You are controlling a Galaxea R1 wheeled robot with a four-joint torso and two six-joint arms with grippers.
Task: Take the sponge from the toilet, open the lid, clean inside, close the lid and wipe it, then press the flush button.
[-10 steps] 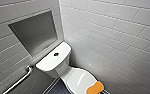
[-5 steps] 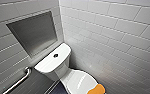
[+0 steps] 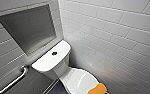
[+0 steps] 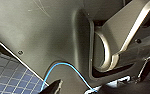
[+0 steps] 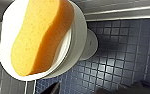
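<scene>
The white toilet stands in a tiled corner, with the dark round flush button in the middle of its cistern top. Its lid is down. The orange sponge lies on the front end of the lid. In the right wrist view the sponge shows large on the lid, and my right gripper hangs open a little way off it, holding nothing. My left gripper is open beside my own dark body panel, over blue floor tiles.
A grey recessed niche sits in the wall behind the cistern. A metal grab bar runs along the left wall. White tiled wall closes in on the right. The floor is small dark blue tiles.
The head picture has shifted very slightly, so the camera moved a little. The sponge still lies on the shut lid, and both grippers stay open.
</scene>
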